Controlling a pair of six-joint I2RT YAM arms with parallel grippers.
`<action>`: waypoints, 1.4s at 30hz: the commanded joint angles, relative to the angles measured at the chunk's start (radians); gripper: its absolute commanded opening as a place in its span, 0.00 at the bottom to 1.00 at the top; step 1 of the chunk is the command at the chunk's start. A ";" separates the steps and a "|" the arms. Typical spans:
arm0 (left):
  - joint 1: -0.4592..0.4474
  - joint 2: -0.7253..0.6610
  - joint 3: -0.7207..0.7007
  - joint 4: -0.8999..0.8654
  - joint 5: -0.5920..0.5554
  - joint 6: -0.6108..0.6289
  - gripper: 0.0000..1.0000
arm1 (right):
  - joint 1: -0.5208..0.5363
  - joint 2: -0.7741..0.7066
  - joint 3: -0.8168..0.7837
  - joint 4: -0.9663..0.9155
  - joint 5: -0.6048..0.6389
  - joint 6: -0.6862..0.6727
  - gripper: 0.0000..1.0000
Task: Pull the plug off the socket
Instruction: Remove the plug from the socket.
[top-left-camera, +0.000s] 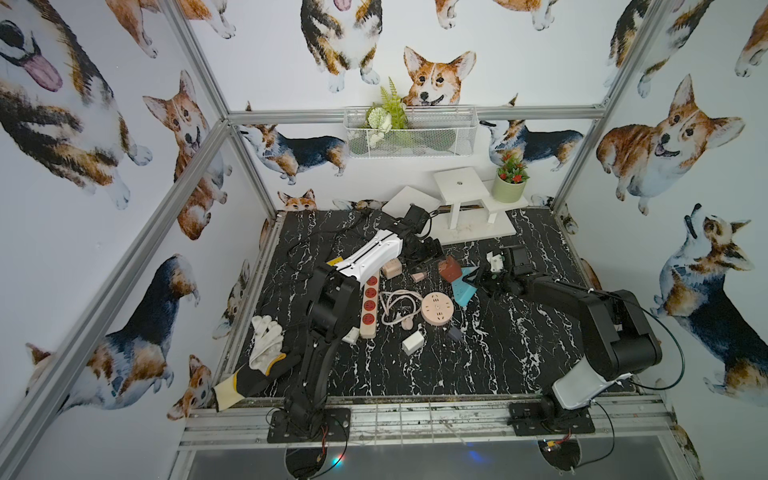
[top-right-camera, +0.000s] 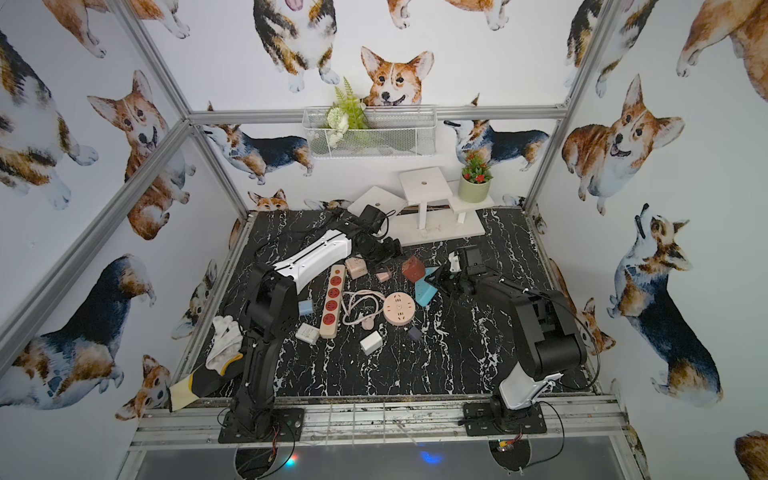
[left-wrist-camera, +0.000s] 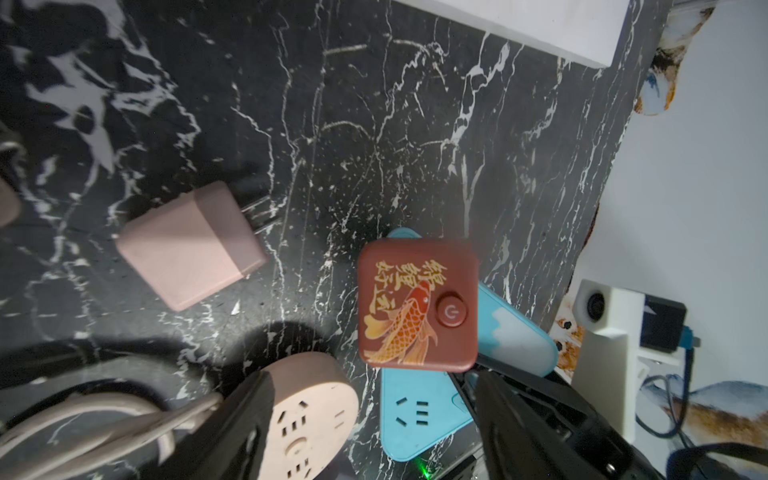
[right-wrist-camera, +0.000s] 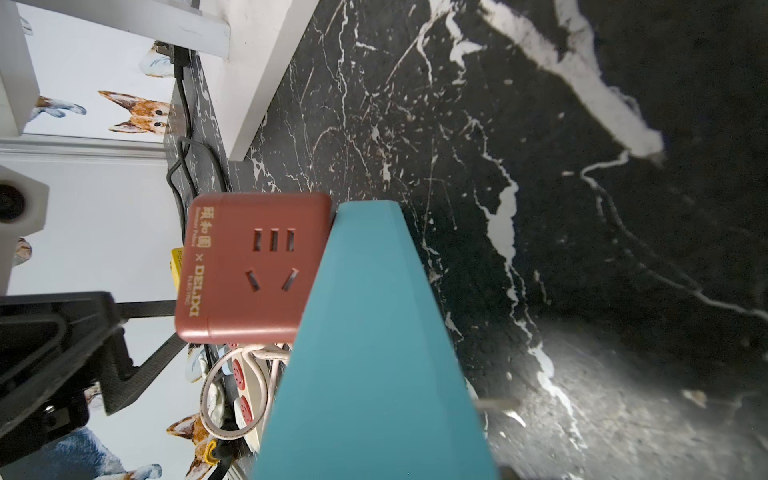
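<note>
**Plug and socket.** Red cube plug (top-left-camera: 450, 268) seated in teal triangular socket (top-left-camera: 465, 290), just right of centre in both top views, on black marble tabletop (top-left-camera: 457, 365). Socket tilted.

**Right gripper** (top-left-camera: 484, 279): clamped on socket's edge; arm enters from lower right of frame.

**Left gripper** (left-wrist-camera: 374, 380): jaws spread wide, grasping nothing; near cube, not touching it.

**Surroundings.** Round pink socket (top-left-camera: 437, 308) below centre. Pink charger (top-left-camera: 417, 276) left of cube. Red-and-beige power strip (top-left-camera: 370, 305) further left.

The cube adapter (left-wrist-camera: 417, 305) is red-brown (gold koi print), the triangular socket (left-wrist-camera: 432, 390) teal.
</note>
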 joint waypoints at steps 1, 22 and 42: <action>-0.008 0.014 0.002 0.075 0.067 -0.029 0.82 | 0.007 0.004 -0.001 -0.114 0.001 -0.018 0.00; -0.013 0.122 0.043 0.142 0.138 -0.149 0.70 | 0.028 -0.001 -0.010 -0.073 -0.024 -0.019 0.00; 0.001 0.074 0.008 0.197 0.137 -0.204 0.00 | 0.012 -0.022 -0.052 -0.164 0.087 -0.013 0.00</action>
